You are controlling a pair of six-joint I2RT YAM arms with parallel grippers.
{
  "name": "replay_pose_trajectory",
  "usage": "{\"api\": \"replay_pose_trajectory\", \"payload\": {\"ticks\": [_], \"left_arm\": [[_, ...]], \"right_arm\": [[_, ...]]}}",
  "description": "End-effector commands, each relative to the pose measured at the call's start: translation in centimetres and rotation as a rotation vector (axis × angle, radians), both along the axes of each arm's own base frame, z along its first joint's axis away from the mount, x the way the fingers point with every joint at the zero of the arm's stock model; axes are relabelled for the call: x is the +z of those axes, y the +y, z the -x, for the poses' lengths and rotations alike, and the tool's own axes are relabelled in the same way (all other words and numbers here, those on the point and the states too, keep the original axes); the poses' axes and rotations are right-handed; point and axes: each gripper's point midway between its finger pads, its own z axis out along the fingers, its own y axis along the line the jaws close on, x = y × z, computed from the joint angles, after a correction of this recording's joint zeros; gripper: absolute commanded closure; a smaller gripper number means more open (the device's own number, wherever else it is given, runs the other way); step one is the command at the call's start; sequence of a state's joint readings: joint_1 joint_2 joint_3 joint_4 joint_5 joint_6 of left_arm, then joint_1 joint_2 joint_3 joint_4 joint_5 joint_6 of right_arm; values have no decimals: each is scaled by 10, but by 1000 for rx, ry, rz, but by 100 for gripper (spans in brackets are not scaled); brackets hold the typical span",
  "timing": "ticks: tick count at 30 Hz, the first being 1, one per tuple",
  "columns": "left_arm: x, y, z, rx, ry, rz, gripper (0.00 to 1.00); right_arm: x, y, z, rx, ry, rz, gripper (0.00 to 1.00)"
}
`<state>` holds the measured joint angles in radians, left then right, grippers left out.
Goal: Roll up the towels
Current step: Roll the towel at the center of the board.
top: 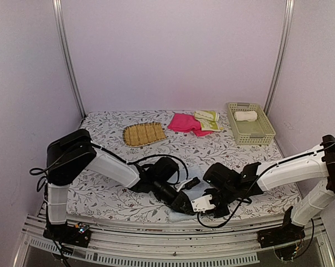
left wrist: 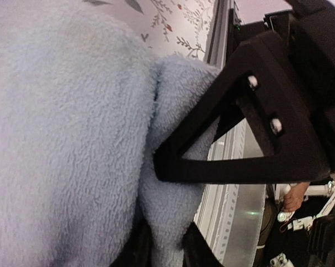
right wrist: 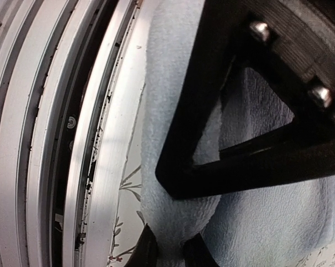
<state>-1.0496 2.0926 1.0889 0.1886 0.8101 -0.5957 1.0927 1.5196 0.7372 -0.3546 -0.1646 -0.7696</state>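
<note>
The light blue towel [top: 207,160] lies flat at the table's near middle. Both grippers grip its near edge at the table's front rim. My left gripper [top: 185,204] is shut on a fold of the towel [left wrist: 67,139], pinched between its fingers [left wrist: 166,250]. My right gripper [top: 210,203] is shut on the towel's rolled edge [right wrist: 175,206], held between its fingers [right wrist: 170,253]. The pink towel [top: 184,122] and the pale yellow-green towel [top: 208,119] lie at the back. The cream-white towel [top: 245,116] lies rolled in the basket.
A tan slatted mat [top: 144,133] lies at the back left of centre. The pale green lattice basket [top: 253,132] stands at the back right. The metal front rail [right wrist: 89,139] runs right beside both grippers. Floral cloth [top: 100,189] covers the table.
</note>
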Motion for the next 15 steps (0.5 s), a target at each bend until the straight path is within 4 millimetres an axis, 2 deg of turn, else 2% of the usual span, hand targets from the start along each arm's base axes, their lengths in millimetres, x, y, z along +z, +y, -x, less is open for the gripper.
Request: {"api": "replay_pose_trajectory", "payload": {"ticks": [1,3,7,8,10,12,15], "left_arm": [[4,21,-20,95,-139,-63,73],[29,30,-27,126,-249,-29,68],[46,65,-35,228,-435,-46,64],[58,71,-36,250,-490,-26,64],[62,82,-30,258,-614,-38,64],[75,87,-19,242,-757,-20,64],[75,90,-3,188,-914,-40,64]], "right_arm": [[-10,-4,22,25,152,48,92],[-6,-5,28,17,246,45,93],[2,-6,25,-44,463,55,94],[4,-5,26,-52,524,55,94],[4,-3,20,-82,617,69,94],[2,-2,16,-109,719,90,94],[-3,-3,10,-159,903,135,94]]}}
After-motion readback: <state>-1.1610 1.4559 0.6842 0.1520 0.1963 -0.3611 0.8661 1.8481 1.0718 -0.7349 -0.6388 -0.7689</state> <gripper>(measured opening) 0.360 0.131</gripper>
